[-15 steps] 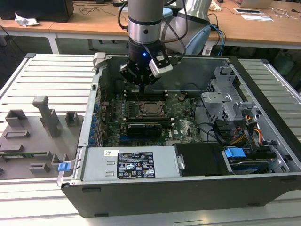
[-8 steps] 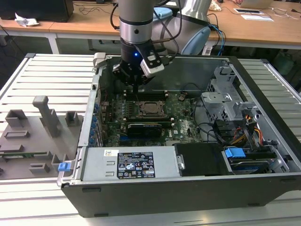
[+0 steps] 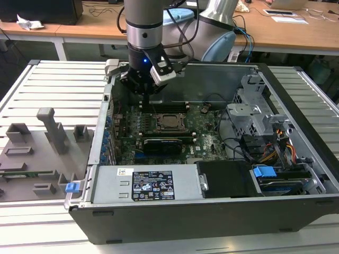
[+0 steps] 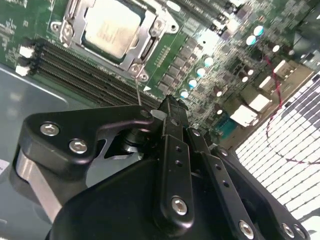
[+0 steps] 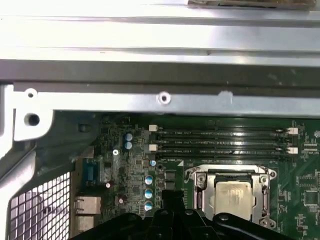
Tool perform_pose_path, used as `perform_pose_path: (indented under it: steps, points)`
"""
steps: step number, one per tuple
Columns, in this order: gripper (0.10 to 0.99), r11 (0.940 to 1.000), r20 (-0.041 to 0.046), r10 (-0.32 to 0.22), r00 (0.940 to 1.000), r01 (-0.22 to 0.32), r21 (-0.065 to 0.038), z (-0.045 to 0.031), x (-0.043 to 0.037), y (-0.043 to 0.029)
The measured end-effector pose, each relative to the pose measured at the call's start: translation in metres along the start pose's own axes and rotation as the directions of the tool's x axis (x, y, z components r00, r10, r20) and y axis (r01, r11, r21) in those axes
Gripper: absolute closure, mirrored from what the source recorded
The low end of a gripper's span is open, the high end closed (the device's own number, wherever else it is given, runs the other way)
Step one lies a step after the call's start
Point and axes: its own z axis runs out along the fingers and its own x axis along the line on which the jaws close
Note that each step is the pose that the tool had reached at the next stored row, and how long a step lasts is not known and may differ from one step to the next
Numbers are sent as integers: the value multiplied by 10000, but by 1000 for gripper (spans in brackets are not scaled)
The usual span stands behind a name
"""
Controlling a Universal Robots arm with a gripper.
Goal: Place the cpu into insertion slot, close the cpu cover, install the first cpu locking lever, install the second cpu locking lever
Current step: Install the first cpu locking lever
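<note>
Gripper (image 4: 167,102) is low inside the computer case (image 3: 296,106), tip over the motherboard (image 5: 127,190) just beside the socket corner nearest the memory slots (image 5: 220,142). Claw state: shut, with nothing in it.

- cpu (image 4: 107,30) is seated flat in the insertion slot (image 3: 170,123), near the middle of the board, silver face up and square to the rim. Placement looks done.
- cpu cover (image 4: 150,45) lies down over it, with the chip face showing through the window. It reads as closed, so the frame bears on the chip's edges.
- One thin locking lever (image 4: 138,90) stands up from the socket corner and runs toward the gripper tip, ending right at it. I can't tell whether it is touching, but it is not gripped. My guess: the arm sits at this corner because that is where the lever's free end is.
- Judgement: we're at a lever step. I can't tell which of the two this is, or whether the other is latched.
</note>
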Motion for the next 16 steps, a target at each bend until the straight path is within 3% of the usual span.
perform_pose_path:
  steps: [9, 16]
  points:
    - [980, 10000, 0, -20, 10000, 20, -1, 12, -6, 101]
    - [980, 10000, -1, -19, 10000, 19, -1, 20, -151, 112]
